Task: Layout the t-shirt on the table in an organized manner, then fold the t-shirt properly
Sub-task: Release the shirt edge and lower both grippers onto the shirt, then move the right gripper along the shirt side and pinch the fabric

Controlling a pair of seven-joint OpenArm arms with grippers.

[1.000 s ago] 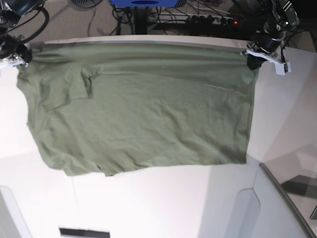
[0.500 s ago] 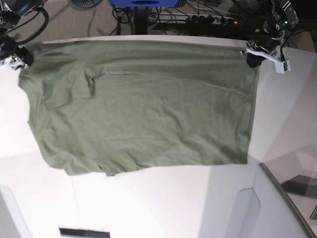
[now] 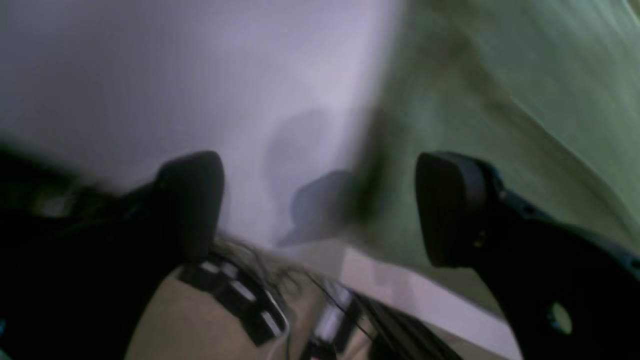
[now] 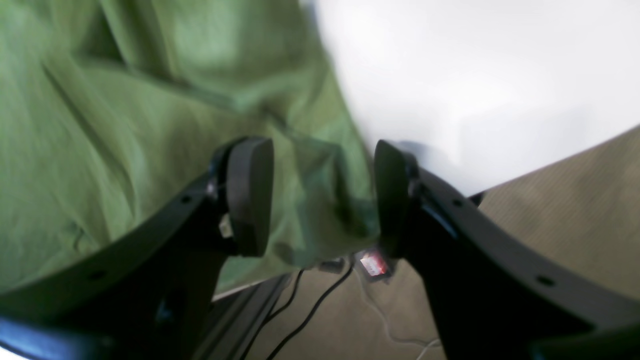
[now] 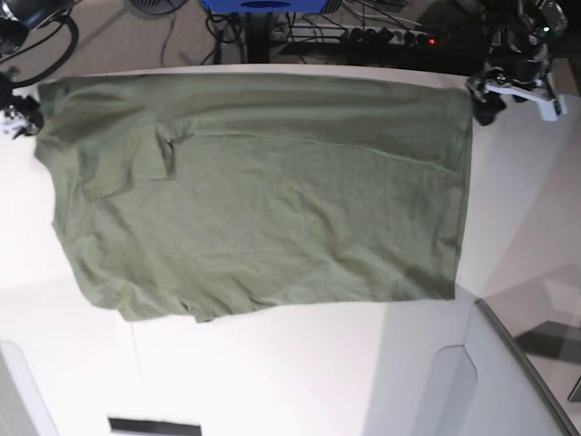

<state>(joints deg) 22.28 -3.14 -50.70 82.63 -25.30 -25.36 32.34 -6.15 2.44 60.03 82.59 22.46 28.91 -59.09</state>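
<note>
The left gripper (image 5: pixel 484 94) sits at the upper right of the base view, its jaws spread wide with nothing between them. The right gripper (image 5: pixel 18 116) sits at the far upper left edge, jaws parted too.

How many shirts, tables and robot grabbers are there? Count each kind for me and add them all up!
T-shirt: 1, green, lying spread out
Table: 1, white
Grippers: 2, the left gripper and the right gripper, both open at the shirt's far corners
Total: 4
</note>
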